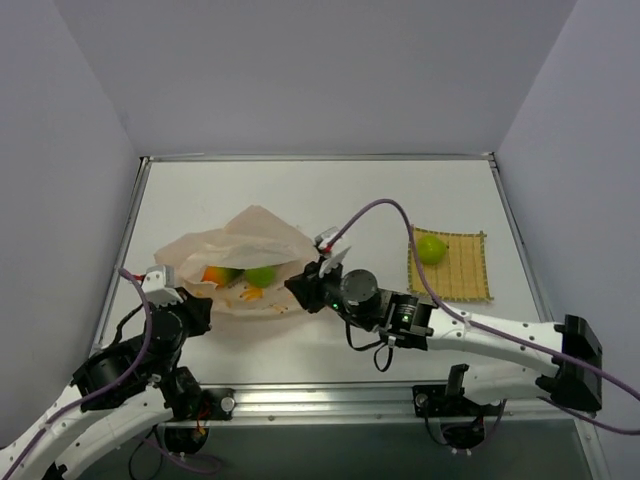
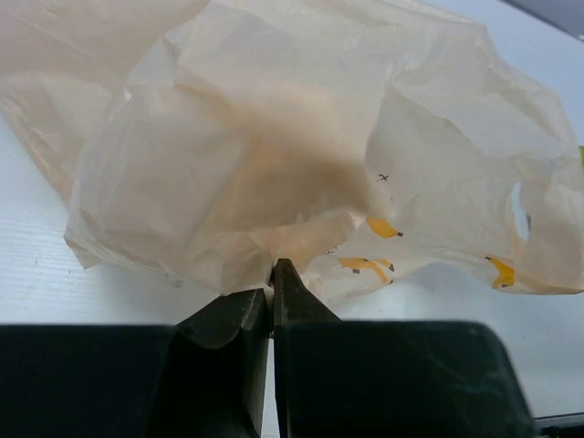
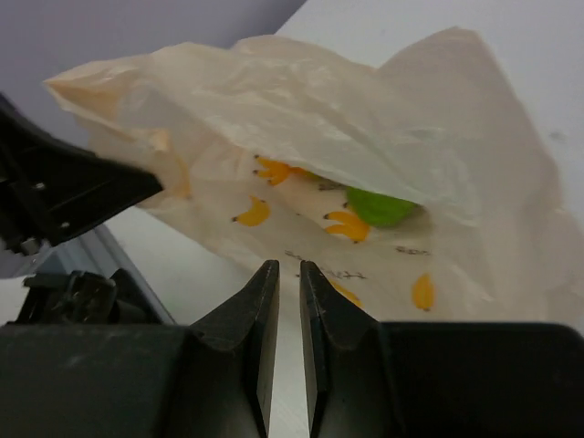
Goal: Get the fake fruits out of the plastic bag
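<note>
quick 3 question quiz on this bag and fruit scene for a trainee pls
1. True or false: one lime-green fruit lies on the yellow mat.
2. What are the left fingers pinching? A) the plastic bag B) a grape bunch C) nothing
3. In the top view, which fruits show inside the bag?

Key
1. True.
2. A.
3. A round green fruit and an orange-and-green mango-like one.
</note>
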`<state>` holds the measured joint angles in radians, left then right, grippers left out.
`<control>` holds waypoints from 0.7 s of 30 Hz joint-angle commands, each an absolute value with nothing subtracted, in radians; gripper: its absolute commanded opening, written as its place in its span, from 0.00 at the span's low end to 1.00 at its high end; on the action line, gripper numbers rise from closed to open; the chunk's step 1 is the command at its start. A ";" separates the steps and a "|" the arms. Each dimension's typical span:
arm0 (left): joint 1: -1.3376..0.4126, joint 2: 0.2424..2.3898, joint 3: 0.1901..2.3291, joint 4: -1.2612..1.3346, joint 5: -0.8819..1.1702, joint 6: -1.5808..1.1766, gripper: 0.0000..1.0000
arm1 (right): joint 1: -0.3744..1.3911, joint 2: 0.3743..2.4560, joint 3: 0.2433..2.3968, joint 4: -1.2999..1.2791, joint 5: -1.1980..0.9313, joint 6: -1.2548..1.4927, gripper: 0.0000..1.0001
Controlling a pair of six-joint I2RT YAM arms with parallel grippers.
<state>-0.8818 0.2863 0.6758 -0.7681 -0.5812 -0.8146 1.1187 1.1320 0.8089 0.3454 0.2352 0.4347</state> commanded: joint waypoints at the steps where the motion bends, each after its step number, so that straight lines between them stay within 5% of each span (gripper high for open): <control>1: -0.885 0.324 0.646 -0.830 -0.583 -0.899 0.02 | 1.215 1.244 0.911 0.426 0.219 0.345 0.11; 11: -0.885 0.298 0.581 -0.796 -0.555 -0.907 0.02 | 1.189 1.716 1.112 0.480 0.322 0.353 0.17; 14: -0.885 0.305 0.594 -0.790 -0.555 -0.884 0.02 | 1.137 1.787 1.155 0.468 0.330 0.405 0.37; 15: -0.887 0.308 0.600 -0.787 -0.555 -0.877 0.02 | 1.126 1.801 1.163 0.465 0.337 0.414 0.59; 18: -0.887 0.313 0.598 -0.775 -0.552 -0.862 0.02 | 1.109 1.859 1.199 0.453 0.357 0.436 0.94; 21: -0.887 0.313 0.594 -0.752 -0.546 -0.851 0.02 | 1.092 1.919 1.233 0.453 0.350 0.462 1.00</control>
<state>-0.8825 0.3031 0.5560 -0.7853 -0.5438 -0.8803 1.0931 1.8870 1.1725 0.4370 0.3069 0.4191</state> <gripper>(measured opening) 0.028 0.992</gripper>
